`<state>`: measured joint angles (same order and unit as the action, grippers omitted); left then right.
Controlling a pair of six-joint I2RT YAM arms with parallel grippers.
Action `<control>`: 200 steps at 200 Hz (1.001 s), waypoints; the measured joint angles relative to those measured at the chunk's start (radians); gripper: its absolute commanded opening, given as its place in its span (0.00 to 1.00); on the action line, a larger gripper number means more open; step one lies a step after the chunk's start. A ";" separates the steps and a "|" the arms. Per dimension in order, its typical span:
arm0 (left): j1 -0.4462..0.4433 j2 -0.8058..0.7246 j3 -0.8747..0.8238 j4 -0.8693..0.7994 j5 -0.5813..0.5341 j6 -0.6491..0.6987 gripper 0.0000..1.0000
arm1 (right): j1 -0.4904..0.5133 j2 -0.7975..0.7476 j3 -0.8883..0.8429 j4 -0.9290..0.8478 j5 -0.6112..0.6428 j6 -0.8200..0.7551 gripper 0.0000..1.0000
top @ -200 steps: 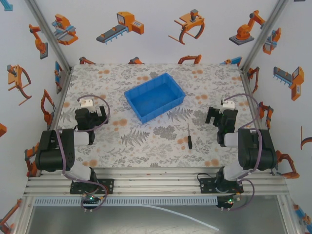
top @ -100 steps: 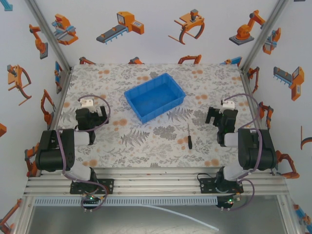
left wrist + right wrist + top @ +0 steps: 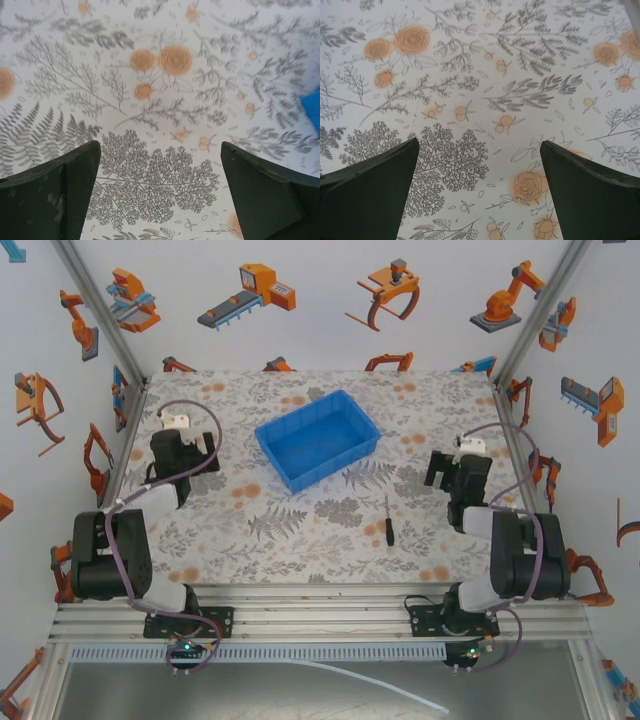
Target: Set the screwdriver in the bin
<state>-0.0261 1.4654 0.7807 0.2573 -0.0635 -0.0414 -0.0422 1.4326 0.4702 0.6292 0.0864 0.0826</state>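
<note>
My right gripper (image 3: 479,145) is spread wide, dark fingers (image 3: 370,195) far apart, just printed tablecloth (image 3: 485,65) between them. Landmark: big orange rose (image 3: 529,186), just beside one finger's inner edge. Grey fern clump (image 3: 447,165) sits beside the rose, toward the other finger. Two orange blooms (image 3: 397,44) well beyond the rose, on the fern's side.

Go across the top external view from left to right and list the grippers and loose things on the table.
left gripper → bin → screwdriver → right gripper
</note>
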 measured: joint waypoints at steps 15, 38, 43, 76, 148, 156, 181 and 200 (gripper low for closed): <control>-0.001 -0.024 0.086 -0.141 0.000 0.001 0.97 | 0.000 -0.063 0.052 -0.119 0.012 0.036 0.99; -0.003 -0.039 0.199 -0.360 0.016 0.001 0.97 | 0.000 -0.128 0.222 -0.395 0.018 0.163 0.99; -0.004 -0.041 0.219 -0.406 0.026 0.002 0.97 | 0.000 -0.133 0.265 -0.452 0.017 0.190 0.99; -0.013 -0.041 0.359 -0.696 0.116 0.009 0.97 | 0.002 -0.189 0.452 -0.718 -0.076 0.332 0.99; -0.078 -0.041 0.503 -1.012 0.203 0.061 0.97 | 0.323 -0.266 0.443 -1.144 -0.056 0.451 0.86; -0.078 -0.041 0.503 -1.027 0.203 0.064 0.97 | 0.366 -0.265 0.443 -1.181 -0.042 0.463 0.84; -0.078 -0.041 0.504 -1.053 0.205 0.065 0.97 | 0.438 -0.245 0.440 -1.248 -0.006 0.502 0.76; -0.078 -0.041 0.508 -1.064 0.210 0.064 0.97 | 0.483 -0.211 0.423 -1.269 0.013 0.521 0.69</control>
<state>-0.1043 1.4246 1.2884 -0.8066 0.1467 0.0223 0.4404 1.2213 0.8936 -0.6399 0.0998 0.6041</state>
